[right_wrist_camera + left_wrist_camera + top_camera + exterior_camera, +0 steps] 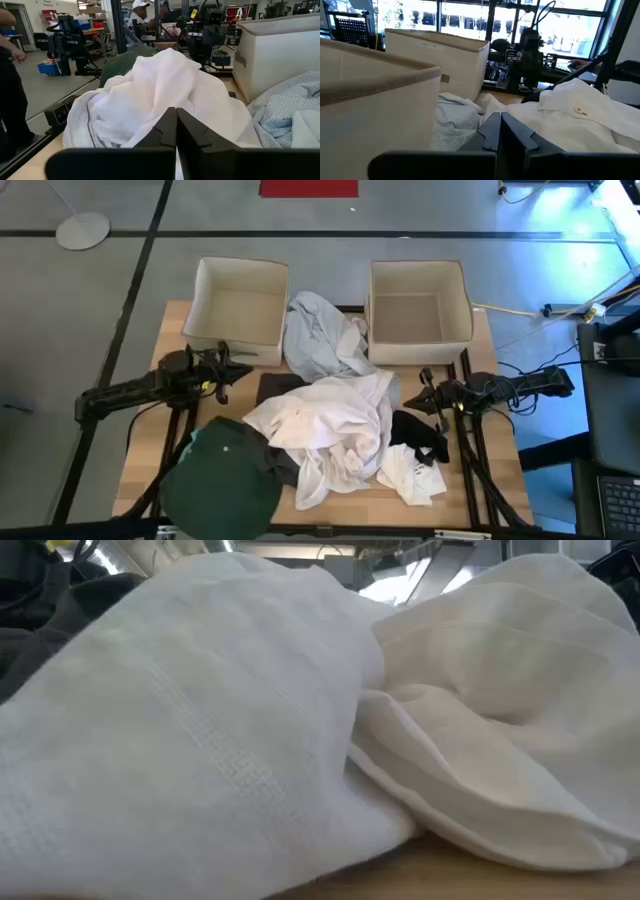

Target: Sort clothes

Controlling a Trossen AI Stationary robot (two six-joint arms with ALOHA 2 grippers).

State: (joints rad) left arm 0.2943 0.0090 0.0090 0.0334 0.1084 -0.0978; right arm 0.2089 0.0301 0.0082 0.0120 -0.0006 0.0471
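Note:
A heap of clothes lies in the table's middle: a white garment (325, 420) on top, a pale grey-blue one (320, 330) between the two boxes, a dark green one (220, 480) at the near left, a black one (420, 435) and a small white one (410, 472) at the near right. My left gripper (238, 368) is shut and empty, left of the heap by the left box; it also shows in the left wrist view (500, 132). My right gripper (412, 397) is shut and empty, right of the heap, as the right wrist view (176, 127) shows.
Two beige fabric boxes stand at the table's far side, left (240, 310) and right (418, 310). The white garment (300, 720) fills the low view. People (142, 15) stand in the room beyond the table.

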